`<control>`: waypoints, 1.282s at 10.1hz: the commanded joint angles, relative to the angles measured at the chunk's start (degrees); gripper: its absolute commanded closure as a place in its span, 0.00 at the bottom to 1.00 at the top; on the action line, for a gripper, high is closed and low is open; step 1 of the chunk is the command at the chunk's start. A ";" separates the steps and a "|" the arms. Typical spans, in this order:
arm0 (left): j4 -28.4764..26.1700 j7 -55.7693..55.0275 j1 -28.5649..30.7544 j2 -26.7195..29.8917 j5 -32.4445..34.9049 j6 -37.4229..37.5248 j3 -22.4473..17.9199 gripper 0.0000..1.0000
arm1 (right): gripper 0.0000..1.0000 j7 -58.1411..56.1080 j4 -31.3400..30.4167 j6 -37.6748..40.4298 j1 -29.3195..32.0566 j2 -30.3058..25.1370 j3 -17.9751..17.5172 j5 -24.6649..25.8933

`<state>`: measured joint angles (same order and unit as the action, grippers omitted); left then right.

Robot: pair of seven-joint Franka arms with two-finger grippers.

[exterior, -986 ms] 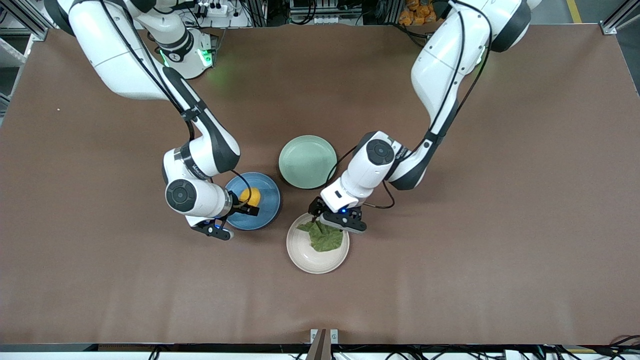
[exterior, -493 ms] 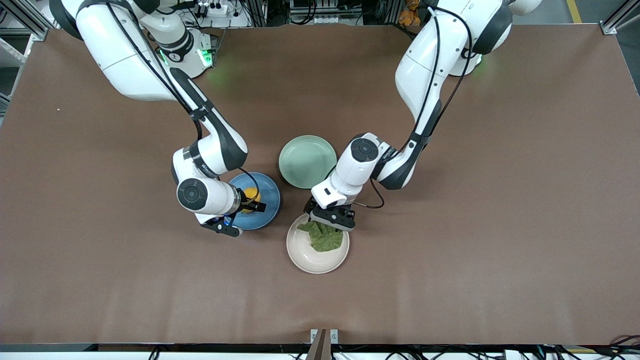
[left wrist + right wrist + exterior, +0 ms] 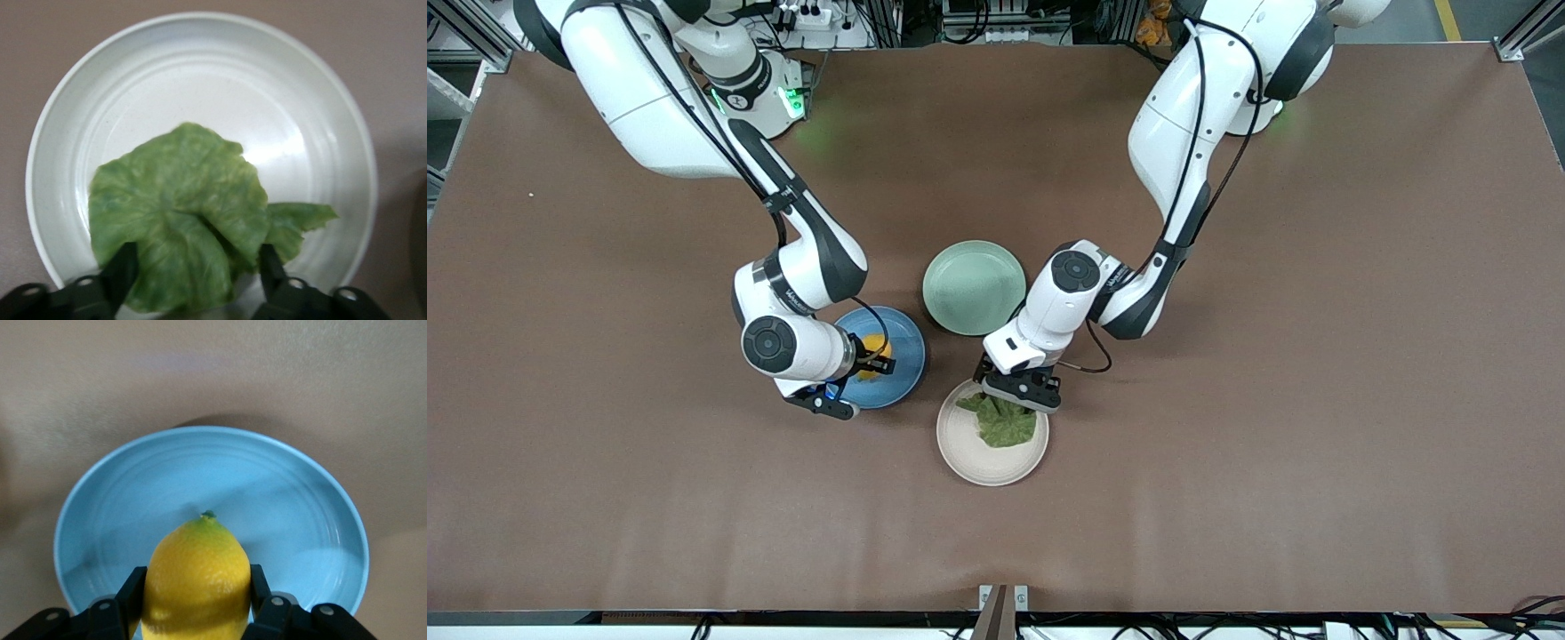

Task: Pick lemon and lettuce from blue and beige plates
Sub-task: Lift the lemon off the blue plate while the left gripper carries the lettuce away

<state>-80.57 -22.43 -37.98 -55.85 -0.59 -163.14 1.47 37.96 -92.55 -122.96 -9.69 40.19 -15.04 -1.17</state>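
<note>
- Table (image 3: pixel 1316 400): a wide brown matte surface, both white arms reaching onto its middle from the 12 o'clock edge of the front view.
- Plates: three round shallow ones clustered mid-table. Pale mint-green plate (image 3: pixel 974 287) sits bare; solid blue plate (image 3: pixel 898 356) lies at its 8 o'clock, off-white beige plate (image 3: pixel 987 453) at its 6 o'clock.
- Left gripper (image 3: pixel 1021 392): down at the beige plate's 12 o'clock rim, black fingers (image 3: pixel 120 273) spread on either side of the lettuce's edge; whether they touch it, I cannot tell.
- Right gripper (image 3: pixel 874 364): low over the blue plate, fingers (image 3: pixel 131 590) pinching the lemon's two flanks.
- Crinkled dark green lettuce leaf (image 3: pixel 1000 420): lying flat in the beige plate, toward its 12 o'clock part, one lobe folded over.
- Smooth oval yellow lemon (image 3: pixel 197 577): on the blue plate, near its middle, green stem tip pointing away from the right wrist.
</note>
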 commanded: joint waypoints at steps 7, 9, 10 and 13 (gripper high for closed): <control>-0.03 -0.94 -0.69 6.60 1.39 15.95 -2.43 1.00 | 1.00 -34.24 -3.76 17.95 9.95 -13.74 11.77 -0.68; 0.32 -1.38 0.18 12.23 1.30 26.51 -3.04 1.00 | 1.00 -34.97 -9.72 9.28 9.78 -13.56 12.67 -0.68; 0.50 -1.13 0.80 15.13 1.30 30.56 -4.18 1.00 | 1.00 -35.49 -12.89 4.88 10.04 -13.39 12.76 -0.59; 0.33 1.41 8.51 18.84 1.47 38.31 -4.46 1.00 | 1.00 -35.93 -19.06 -3.24 10.04 -13.21 12.76 -0.59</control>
<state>-78.35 -22.19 -33.20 -38.33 -0.24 -127.10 -3.54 3.02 -108.88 -123.86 0.21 28.23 -2.31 -1.21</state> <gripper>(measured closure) 0.982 0.339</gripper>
